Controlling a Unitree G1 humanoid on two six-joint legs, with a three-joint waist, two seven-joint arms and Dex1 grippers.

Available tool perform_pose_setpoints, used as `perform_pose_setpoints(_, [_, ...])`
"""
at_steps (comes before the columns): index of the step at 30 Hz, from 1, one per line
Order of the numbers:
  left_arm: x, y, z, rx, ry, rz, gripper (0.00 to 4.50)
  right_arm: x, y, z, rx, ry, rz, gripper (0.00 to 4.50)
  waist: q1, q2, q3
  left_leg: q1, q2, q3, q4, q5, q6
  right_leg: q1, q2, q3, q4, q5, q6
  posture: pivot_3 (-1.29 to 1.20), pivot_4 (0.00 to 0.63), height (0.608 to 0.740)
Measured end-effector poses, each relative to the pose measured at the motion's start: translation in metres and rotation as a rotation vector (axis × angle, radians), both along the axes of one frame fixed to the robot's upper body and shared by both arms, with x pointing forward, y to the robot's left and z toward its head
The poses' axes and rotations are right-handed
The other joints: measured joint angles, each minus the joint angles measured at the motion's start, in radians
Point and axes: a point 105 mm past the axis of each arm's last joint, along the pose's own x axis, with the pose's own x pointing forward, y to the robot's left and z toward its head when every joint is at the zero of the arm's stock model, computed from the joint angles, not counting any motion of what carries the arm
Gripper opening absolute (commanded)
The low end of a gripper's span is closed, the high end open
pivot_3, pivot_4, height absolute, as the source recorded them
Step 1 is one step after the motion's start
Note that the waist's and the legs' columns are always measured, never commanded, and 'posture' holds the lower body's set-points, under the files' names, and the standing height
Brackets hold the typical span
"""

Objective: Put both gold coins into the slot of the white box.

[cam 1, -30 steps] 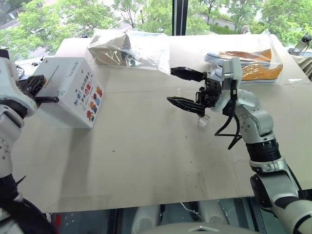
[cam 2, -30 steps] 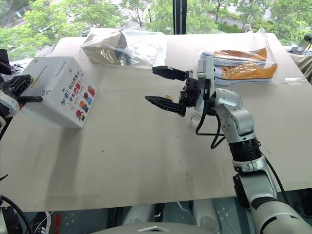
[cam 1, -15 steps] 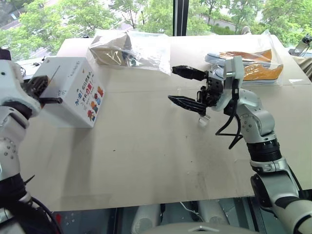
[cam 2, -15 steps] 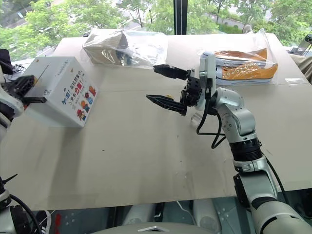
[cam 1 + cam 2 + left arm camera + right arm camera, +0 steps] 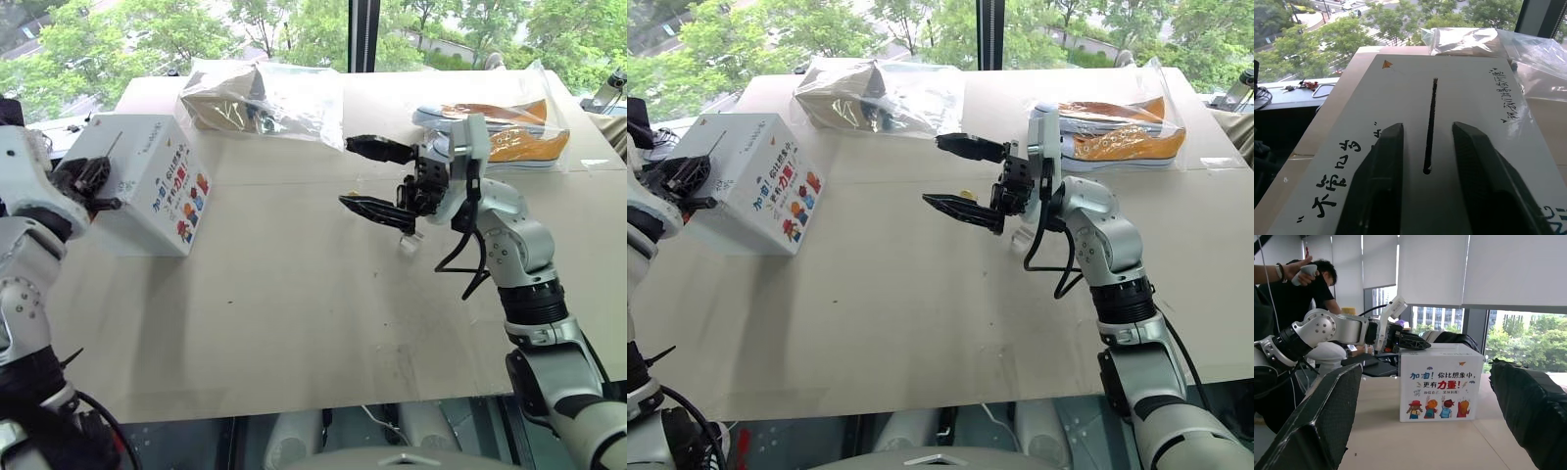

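Over the pale board table [image 5: 294,323], seen from the head cameras, the white box [image 5: 147,181] sits near the left edge. I have the left gripper [image 5: 108,181] at its top so that anything let go there falls onto the slotted face. The right gripper [image 5: 935,171] hangs mid-table with its fingers spread wide and nothing between them. A yellow speck [image 5: 966,193] just behind its lower finger may be a gold coin, though I cannot be sure. Two clear bags lie along the far edge, one of them holding orange shoes [image 5: 500,132], and trees fill the window beyond. Down the left wrist, both fingers [image 5: 1383,186] stand apart on either side of the slot [image 5: 1429,127], a dark slit in the written-on top, and I see no coin between them. Along the right wrist, the box's cartoon side faces me, with drawn blinds and a person [image 5: 1298,289] holding a controller behind it.
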Motion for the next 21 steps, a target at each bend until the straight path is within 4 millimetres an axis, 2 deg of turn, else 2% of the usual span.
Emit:
perform_pose_setpoints(1, [0.001,0.000,0.002,-0.001,-0.019,0.001,2.81,0.002,0.000,-0.001,-0.011,-0.003,-0.016,4.50,0.000,0.000,0.000,0.000,0.000,0.000,0.000,0.000,0.000,0.000,0.000,0.000,0.000,0.000,0.000,0.00,0.150,0.740])
perform_pose_setpoints(4, [0.001,-0.015,0.031,-0.042,-0.180,-0.092,2.81,0.020,0.002,-0.016,-0.106,0.006,-0.166,4.50,0.001,-0.004,-0.002,-0.001,0.000,0.000,0.001,0.000,-0.001,0.000,0.000,0.000,0.000,0.000,0.000,0.00,0.150,0.740])
perform_pose_setpoints(5, [-0.003,-0.024,0.047,-0.055,-0.254,-0.154,2.81,0.027,0.004,-0.025,-0.147,0.025,-0.219,4.50,0.000,-0.004,-0.002,-0.001,0.000,0.000,0.001,0.000,-0.001,0.000,0.000,0.000,0.000,0.000,0.000,0.00,0.150,0.740])
perform_pose_setpoints(7, [-0.014,-0.044,0.067,-0.052,-0.340,-0.286,2.81,0.038,0.006,-0.041,-0.221,0.051,-0.294,4.50,-0.004,-0.004,-0.002,-0.001,0.000,0.002,0.001,0.000,-0.001,-0.001,0.000,0.002,0.000,0.000,0.000,0.00,0.150,0.740])
perform_pose_setpoints(9, [-0.022,-0.068,0.071,-0.049,-0.346,-0.431,2.81,0.047,0.006,-0.056,-0.281,0.080,-0.353,4.50,-0.006,-0.004,-0.002,-0.001,0.000,0.002,0.001,0.000,-0.001,-0.001,0.000,0.002,0.000,0.000,0.000,0.00,0.150,0.740])
perform_pose_setpoints(11, [-0.030,-0.089,0.053,-0.017,-0.236,-0.562,2.81,0.055,0.007,-0.066,-0.301,0.109,-0.394,4.50,-0.016,-0.004,-0.002,-0.001,0.000,0.001,0.001,0.000,-0.001,-0.002,0.002,0.004,0.001,0.000,0.000,0.00,0.150,0.740])
perform_pose_setpoints(14, [-0.051,-0.130,-0.003,0.042,0.063,-0.813,2.81,0.075,0.008,-0.087,-0.335,0.196,-0.477,4.50,-0.030,-0.004,-0.002,0.000,0.000,0.002,0.001,0.001,-0.001,-0.003,0.002,0.006,0.002,0.000,0.000,0.00,0.150,0.740])
perform_pose_setpoints(16, [-0.061,-0.139,-0.028,0.043,0.191,-0.888,2.81,0.091,0.011,-0.102,-0.359,0.238,-0.522,4.50,-0.031,-0.004,-0.002,0.001,0.000,0.002,0.001,0.001,-0.002,-0.003,0.004,0.006,0.006,0.000,-0.001,0.00,0.150,0.740])
perform_pose_setpoints(18, [-0.063,-0.138,-0.032,0.064,0.227,-0.891,2.81,0.097,0.015,-0.107,-0.365,0.249,-0.526,4.50,-0.030,-0.004,-0.002,0.002,0.000,0.001,0.001,0.002,-0.003,-0.003,0.004,0.005,0.009,0.000,-0.001,0.00,0.150,0.740])
perform_pose_setpoints(19, [-0.063,-0.137,-0.034,0.072,0.236,-0.887,2.90,0.100,0.017,-0.111,-0.365,0.259,-0.524,3.99,-0.030,-0.004,-0.002,0.003,0.000,0.001,0.001,0.002,-0.003,-0.003,0.004,0.005,0.009,0.000,-0.001,0.00,0.150,0.740])
perform_pose_setpoints(20, [-0.064,-0.137,-0.034,0.073,0.239,-0.887,2.90,0.101,0.018,-0.113,-0.365,0.264,-0.524,3.84,-0.030,-0.004,-0.002,0.003,0.000,0.001,0.001,0.002,-0.003,-0.003,0.004,0.005,0.010,0.000,-0.001,0.00,0.150,0.740])
perform_pose_setpoints(21, [-0.064,-0.136,-0.036,0.076,0.249,-0.882,2.90,0.103,0.020,-0.116,-0.369,0.268,-0.522,3.32,-0.030,-0.004,-0.002,0.003,0.000,0.001,0.001,0.002,-0.003,-0.003,0.004,0.006,0.010,0.000,-0.001,0.00,0.150,0.740])
